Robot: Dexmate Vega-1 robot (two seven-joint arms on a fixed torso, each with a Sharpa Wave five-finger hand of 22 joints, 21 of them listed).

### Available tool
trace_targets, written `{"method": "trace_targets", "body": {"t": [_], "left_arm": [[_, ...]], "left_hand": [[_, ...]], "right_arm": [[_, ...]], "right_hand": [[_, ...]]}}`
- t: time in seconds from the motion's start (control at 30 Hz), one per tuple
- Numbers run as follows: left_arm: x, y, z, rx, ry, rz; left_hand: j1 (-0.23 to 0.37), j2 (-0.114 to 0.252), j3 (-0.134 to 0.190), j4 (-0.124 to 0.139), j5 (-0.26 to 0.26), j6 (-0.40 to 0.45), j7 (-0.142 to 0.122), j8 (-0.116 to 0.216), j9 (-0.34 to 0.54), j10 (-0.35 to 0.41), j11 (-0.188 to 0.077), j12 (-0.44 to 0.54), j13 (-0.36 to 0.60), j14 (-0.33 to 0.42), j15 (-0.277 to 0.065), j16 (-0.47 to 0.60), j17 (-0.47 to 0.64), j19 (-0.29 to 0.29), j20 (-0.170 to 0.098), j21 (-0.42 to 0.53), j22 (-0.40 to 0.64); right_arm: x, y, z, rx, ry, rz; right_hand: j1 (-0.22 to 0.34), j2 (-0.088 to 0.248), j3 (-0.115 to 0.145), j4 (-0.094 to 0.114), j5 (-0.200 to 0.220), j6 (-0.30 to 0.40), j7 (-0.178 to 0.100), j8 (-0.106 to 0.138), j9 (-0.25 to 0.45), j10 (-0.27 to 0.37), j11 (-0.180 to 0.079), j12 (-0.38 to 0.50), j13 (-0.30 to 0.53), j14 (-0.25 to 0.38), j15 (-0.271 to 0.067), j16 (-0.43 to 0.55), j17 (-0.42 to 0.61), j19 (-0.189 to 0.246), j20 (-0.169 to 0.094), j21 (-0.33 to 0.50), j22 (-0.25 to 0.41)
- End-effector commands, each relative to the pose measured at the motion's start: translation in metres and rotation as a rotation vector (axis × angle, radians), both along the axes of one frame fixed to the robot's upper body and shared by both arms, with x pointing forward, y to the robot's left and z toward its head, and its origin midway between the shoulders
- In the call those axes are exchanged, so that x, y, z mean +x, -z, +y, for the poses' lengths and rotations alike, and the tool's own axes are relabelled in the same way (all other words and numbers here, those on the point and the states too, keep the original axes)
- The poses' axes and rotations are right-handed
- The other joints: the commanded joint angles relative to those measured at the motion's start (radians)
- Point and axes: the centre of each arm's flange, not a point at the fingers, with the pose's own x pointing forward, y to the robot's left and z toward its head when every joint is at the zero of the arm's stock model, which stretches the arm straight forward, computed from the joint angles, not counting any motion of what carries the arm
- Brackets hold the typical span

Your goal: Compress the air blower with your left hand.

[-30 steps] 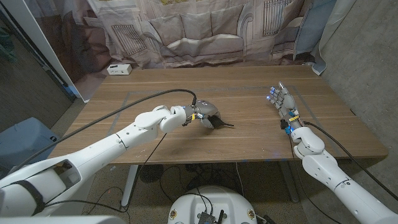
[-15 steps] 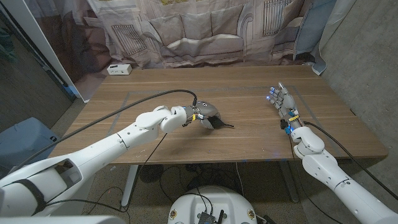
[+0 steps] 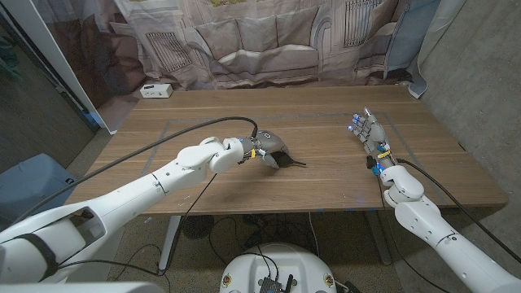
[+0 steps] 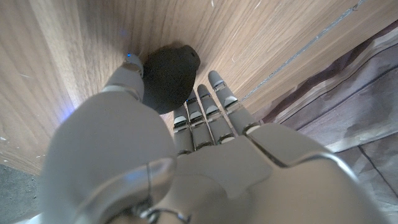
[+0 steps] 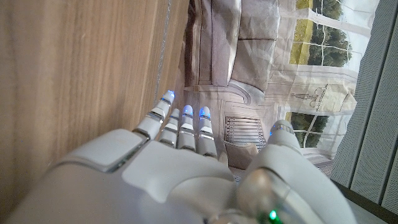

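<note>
black and rounded, the rubber air blower (image 4: 169, 76) sits mid-table with its thin nozzle out, the left hand (image 3: 271, 150) opening around it. smooth wooden table (image 3: 326, 183). farther right, the right hand (image 3: 370, 134) stands released, fingers straight. a white box (image 3: 155, 90) lies at the far edge.

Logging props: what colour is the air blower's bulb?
Black, matte; the air blower shows best in the left wrist view.

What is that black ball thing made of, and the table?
The blower looks like soft matte black rubber: its skin is dull and slightly pebbly, with no shine. The left hand is opening around it. The table looks like wood, or a wood-look top: brown streaky grain with a smooth satin finish.
</note>
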Motion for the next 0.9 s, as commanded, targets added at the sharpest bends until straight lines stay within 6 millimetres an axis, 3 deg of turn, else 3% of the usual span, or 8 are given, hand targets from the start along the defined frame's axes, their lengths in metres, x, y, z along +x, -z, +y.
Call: {"method": "trace_targets", "body": {"t": [0.03, 0.2, 0.47, 0.9], "left_arm": [[0.0, -0.005, 0.004, 0.003, -0.005, -0.036], [0.0, -0.006, 0.005, 0.019, -0.007, -0.051], [0.0, -0.008, 0.006, 0.057, -0.016, -0.052], [-0.007, -0.02, 0.012, -0.036, 0.003, -0.079]], "left_hand": [[-0.028, -0.007, -0.021, 0.001, -0.004, -0.084, -0.001, -0.001, 0.001, -0.084, 0.019, -0.007, -0.006, -0.072, 0.023, -0.003, -0.004, -0.04, 0.025, -0.032, 0.002], [-0.082, -0.018, -0.049, 0.013, -0.001, -0.188, 0.0, -0.001, -0.002, -0.181, 0.039, -0.003, -0.018, -0.17, 0.042, -0.004, -0.008, -0.101, 0.047, -0.078, 0.003], [-0.218, -0.037, -0.104, 0.058, 0.004, -0.361, -0.002, -0.003, -0.005, -0.341, 0.06, -0.003, -0.04, -0.315, 0.081, -0.004, -0.006, -0.215, 0.076, -0.151, 0.005], [-0.24, -0.049, -0.116, 0.06, 0.011, -0.373, -0.004, 0.007, -0.006, -0.339, 0.051, 0.011, -0.047, -0.311, 0.066, 0.007, -0.007, -0.223, 0.082, -0.155, 0.006]], "right_arm": [[0.002, -0.001, 0.002, 0.002, -0.002, -0.003], [0.003, -0.002, 0.002, 0.002, -0.001, -0.003], [0.003, -0.003, 0.002, 0.002, -0.002, -0.008], [0.006, -0.003, 0.003, 0.007, -0.005, -0.008]], "right_hand": [[0.003, 0.01, -0.003, 0.0, -0.001, 0.01, 0.0, -0.001, 0.005, 0.009, 0.003, 0.003, 0.003, 0.009, 0.0, 0.002, 0.002, 0.004, 0.005, 0.005, 0.004], [0.003, 0.01, -0.003, 0.0, -0.001, 0.01, 0.0, -0.001, 0.005, 0.008, 0.003, 0.003, 0.003, 0.01, 0.001, 0.002, 0.002, 0.004, 0.004, 0.005, 0.004], [0.003, 0.01, -0.003, 0.0, -0.001, 0.01, -0.001, -0.001, 0.005, 0.009, 0.004, 0.003, 0.003, 0.009, 0.001, 0.002, 0.002, 0.004, 0.003, 0.005, 0.004], [0.004, 0.01, -0.003, 0.0, -0.001, 0.009, 0.0, -0.001, 0.005, 0.008, 0.002, 0.002, 0.003, 0.009, 0.001, 0.002, 0.002, 0.005, 0.002, 0.006, 0.004]]}}
